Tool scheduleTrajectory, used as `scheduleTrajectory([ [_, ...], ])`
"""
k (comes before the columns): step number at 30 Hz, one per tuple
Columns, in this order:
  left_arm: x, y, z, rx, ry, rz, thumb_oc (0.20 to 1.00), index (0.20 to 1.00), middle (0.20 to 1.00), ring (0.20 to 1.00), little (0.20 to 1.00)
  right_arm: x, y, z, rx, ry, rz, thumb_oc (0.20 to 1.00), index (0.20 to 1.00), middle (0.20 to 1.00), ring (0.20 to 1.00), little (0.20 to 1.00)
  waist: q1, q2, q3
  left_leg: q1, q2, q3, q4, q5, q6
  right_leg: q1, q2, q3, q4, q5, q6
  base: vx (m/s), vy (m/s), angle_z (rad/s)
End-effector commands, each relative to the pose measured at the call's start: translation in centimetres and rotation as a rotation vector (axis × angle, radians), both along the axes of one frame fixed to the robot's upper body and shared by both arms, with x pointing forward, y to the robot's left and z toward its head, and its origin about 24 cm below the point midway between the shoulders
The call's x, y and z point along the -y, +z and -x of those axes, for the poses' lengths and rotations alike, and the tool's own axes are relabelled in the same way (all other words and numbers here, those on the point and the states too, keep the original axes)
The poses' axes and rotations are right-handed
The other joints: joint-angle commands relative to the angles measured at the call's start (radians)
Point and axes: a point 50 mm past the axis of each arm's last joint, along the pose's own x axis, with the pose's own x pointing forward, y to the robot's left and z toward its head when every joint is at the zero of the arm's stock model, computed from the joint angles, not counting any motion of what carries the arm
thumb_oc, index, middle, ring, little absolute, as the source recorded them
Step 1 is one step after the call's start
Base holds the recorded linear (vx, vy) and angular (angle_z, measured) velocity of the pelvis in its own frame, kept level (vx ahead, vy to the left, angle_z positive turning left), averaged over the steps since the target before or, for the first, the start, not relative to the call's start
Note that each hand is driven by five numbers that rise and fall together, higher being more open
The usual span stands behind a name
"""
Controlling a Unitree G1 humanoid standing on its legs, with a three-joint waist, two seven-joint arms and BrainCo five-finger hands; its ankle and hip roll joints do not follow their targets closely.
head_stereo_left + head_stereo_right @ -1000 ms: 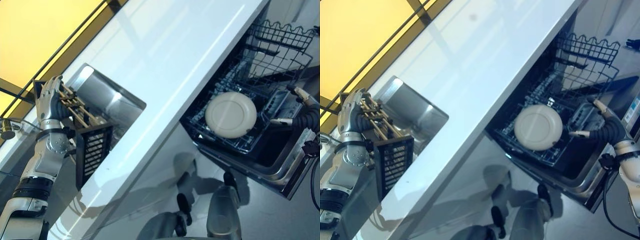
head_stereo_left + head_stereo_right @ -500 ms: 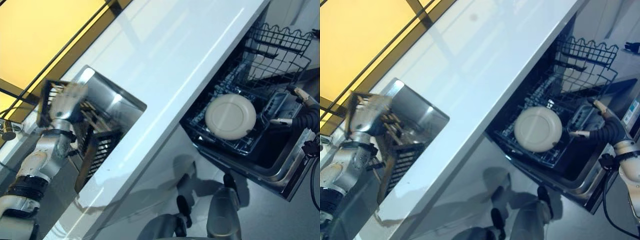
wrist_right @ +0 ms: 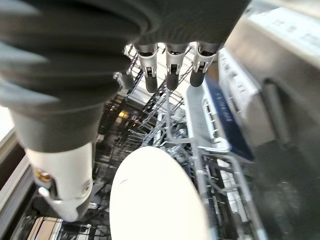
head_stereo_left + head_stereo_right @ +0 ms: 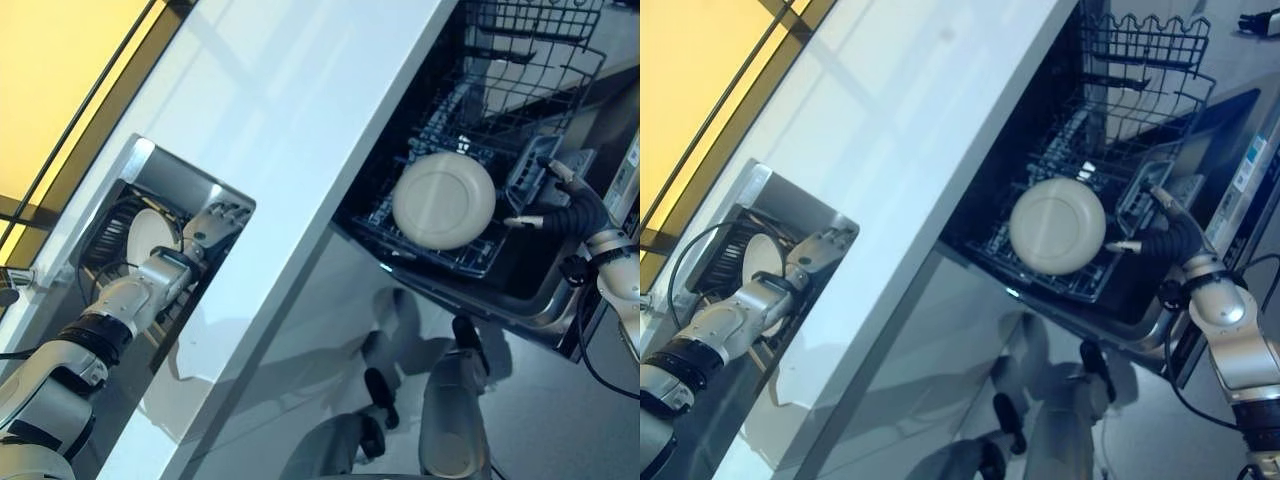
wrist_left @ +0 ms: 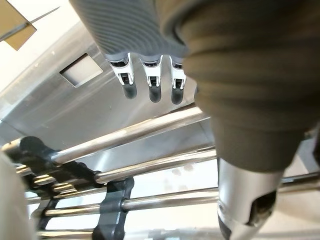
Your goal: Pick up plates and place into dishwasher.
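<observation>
One plate in the dishwasher, one in the sink, both your hands empty

Your left hand is reaching over the sink, fingers straight and relaxed, holding nothing; a white plate stands on edge just beside it in the dark wire rack down in the sink basin. From the wrist view your fingertips hang above the rack's metal rods without touching them. Over on the other side of the white tabletop, your right hand sits at the edge of the open dishwasher, thumb and fingers spread wide, also holding nothing. The other white plate leans in the pulled-out dishwasher basket, just beside that hand but not touching it.
</observation>
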Motion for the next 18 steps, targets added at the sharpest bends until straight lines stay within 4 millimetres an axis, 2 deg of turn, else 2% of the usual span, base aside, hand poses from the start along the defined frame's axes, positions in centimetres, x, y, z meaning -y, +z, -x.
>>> scheduleTrajectory([
  [1,2.7,0.4,-1.5,0.011,-0.034,0.094,1.000,1.000,1.000,1.000,1.000,-1.1,4.0,0.3,0.171,0.069,0.072,1.000,1.000,1.000,1.000,1.000,-0.069,-0.044,0.042,-0.071,-0.044,-0.018,0.103,0.016,0.001,0.072,0.070,-0.071,-0.127,0.073,-0.060,0.10,-0.003,-0.15],
  [7,2.8,-0.5,-1.1,-0.039,-0.030,0.141,1.000,1.000,1.000,1.000,1.000,-0.6,3.8,0.9,0.130,0.072,0.101,1.000,1.000,1.000,1.000,1.000,-0.074,-0.023,0.022,-0.022,-0.051,-0.024,0.098,0.012,-0.006,0.127,0.058,-0.082,-0.132,0.058,-0.068,0.09,-0.004,-0.06],
  [10,2.8,-1.6,-0.5,-0.123,-0.025,0.155,1.000,1.000,1.000,1.000,1.000,-0.5,3.7,1.1,0.116,0.072,0.108,1.000,1.000,1.000,1.000,1.000,-0.072,-0.019,0.012,-0.005,-0.052,-0.031,0.096,0.010,-0.008,0.147,0.055,-0.090,-0.132,0.052,-0.073,0.05,-0.008,0.03],
  [11,2.5,-2.5,-0.2,-0.190,0.011,0.155,1.000,1.000,1.000,1.000,1.000,-0.4,3.6,1.3,0.108,0.074,0.113,1.000,1.000,1.000,1.000,1.000,-0.069,-0.017,0.004,0.005,-0.052,-0.036,0.093,0.009,-0.008,0.158,0.055,-0.094,-0.134,0.049,-0.075,0.07,0.005,0.00],
  [15,-0.4,-5.6,1.1,-0.374,0.248,0.114,1.000,1.000,1.000,1.000,1.000,-0.3,3.5,1.6,0.081,0.074,0.125,1.000,1.000,1.000,1.000,1.000,-0.062,-0.013,-0.022,0.041,-0.056,-0.056,0.084,0.003,-0.008,0.200,0.054,-0.105,-0.144,0.037,-0.081,0.07,0.012,0.03],
  [18,-3.9,-6.2,2.1,-0.296,0.492,0.065,1.000,1.000,1.000,1.000,1.000,0.1,3.3,1.9,0.061,0.069,0.127,1.000,1.000,1.000,1.000,1.000,-0.051,-0.016,-0.042,0.061,-0.056,-0.071,0.079,0.000,-0.008,0.223,0.054,-0.113,-0.146,0.027,-0.083,0.06,-0.003,0.09],
])
